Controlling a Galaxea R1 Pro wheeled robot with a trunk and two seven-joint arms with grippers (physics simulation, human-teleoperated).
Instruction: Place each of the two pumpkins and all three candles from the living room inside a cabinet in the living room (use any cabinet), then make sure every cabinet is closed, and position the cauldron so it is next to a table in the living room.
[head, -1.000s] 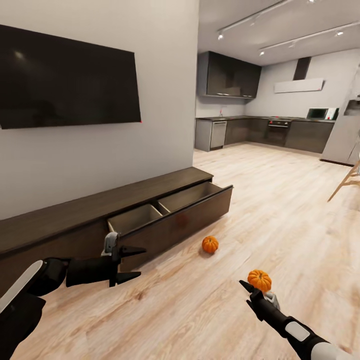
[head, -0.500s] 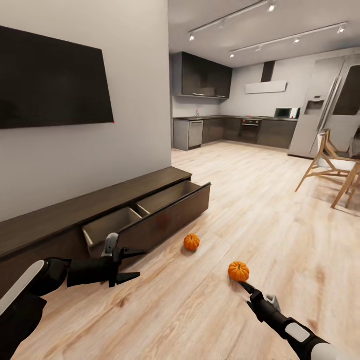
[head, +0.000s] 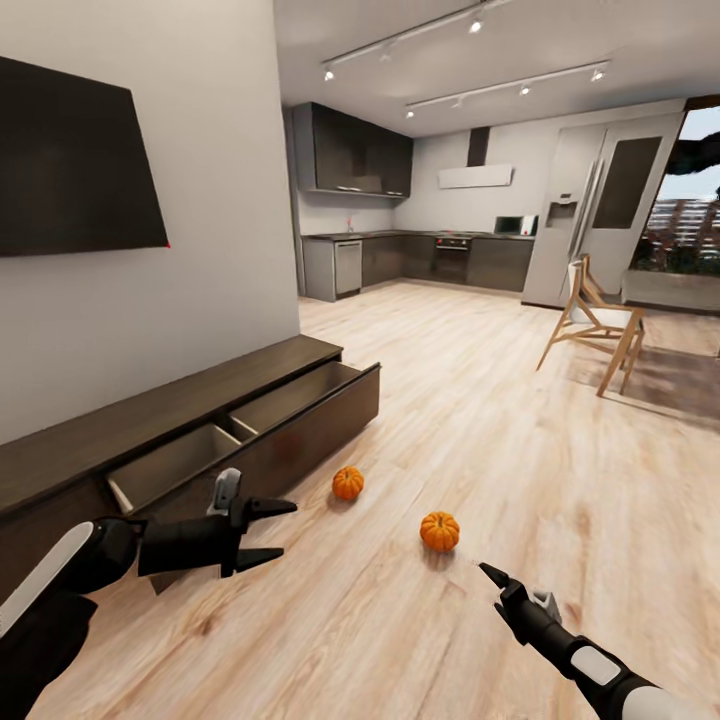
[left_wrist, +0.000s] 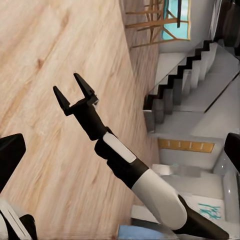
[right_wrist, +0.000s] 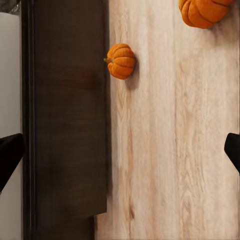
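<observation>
Two orange pumpkins lie on the wooden floor, one (head: 348, 483) close to the cabinet (head: 170, 415), the other (head: 439, 531) further out. The long dark-brown cabinet has one wide pull-out front standing open, and its light interior looks empty. My left gripper (head: 272, 530) hovers open beside that front, nothing between its fingers. My right gripper (head: 492, 575) hangs low, just right of the nearer pumpkin and apart from it. The left wrist view shows the right gripper (left_wrist: 66, 83) with fingers spread. In the right wrist view both pumpkins (right_wrist: 121, 61) (right_wrist: 204, 11) lie ahead beside the cabinet front (right_wrist: 70, 125).
A black TV (head: 70, 165) hangs above the cabinet. A dark kitchen (head: 400, 260) and a fridge (head: 590, 220) close the far end. A wooden chair (head: 595, 325) stands at the right on a dark rug. Stairs (left_wrist: 185, 85) appear in the left wrist view.
The whole view has swung right, so the cabinet and pumpkins slid left in the picture and the chair and window came in. Both arms hold the same pose; the nearer pumpkin now sits left of my right gripper.
</observation>
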